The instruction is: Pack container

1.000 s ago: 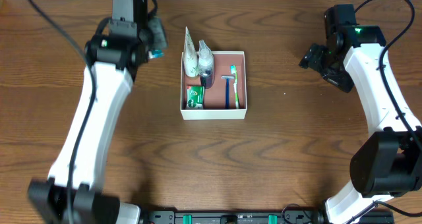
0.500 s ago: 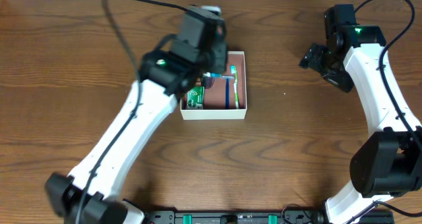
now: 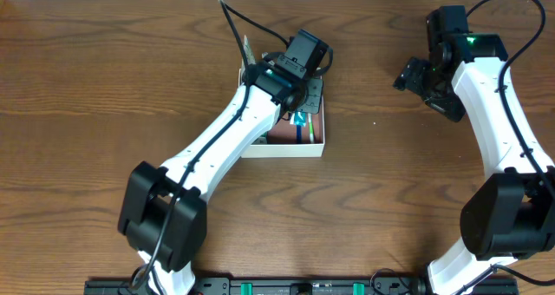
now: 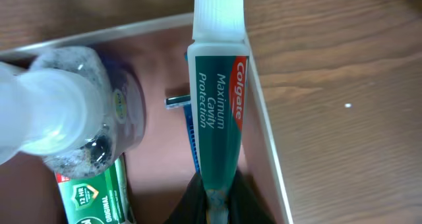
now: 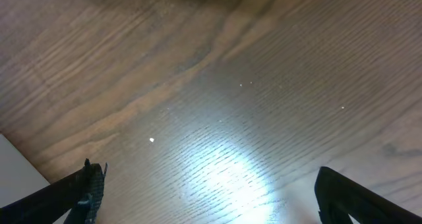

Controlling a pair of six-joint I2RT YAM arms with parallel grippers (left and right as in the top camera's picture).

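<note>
Left wrist view: my left gripper (image 4: pixel 212 203), clamped on the crimped end of a toothpaste tube (image 4: pixel 217 112), holds it cap-forward over the container (image 3: pixel 286 149). The container sits mid-table and carries a clear bottle (image 4: pixel 72 118) and a green packet (image 4: pixel 92 197). My right gripper (image 5: pixel 211 191) hangs well apart from the container over the wooden table (image 5: pixel 217 85), fingers spread wide.

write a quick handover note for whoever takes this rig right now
Left gripper: shut on the toothpaste tube, gripping its crimped end and holding it over the container, close to one side wall.
Right gripper: open, empty, over bare table.
Done: clear bottle, green pack and a blue-handled item sit in the container.
Left: lower and release the tube, then pull the arm clear.
</note>
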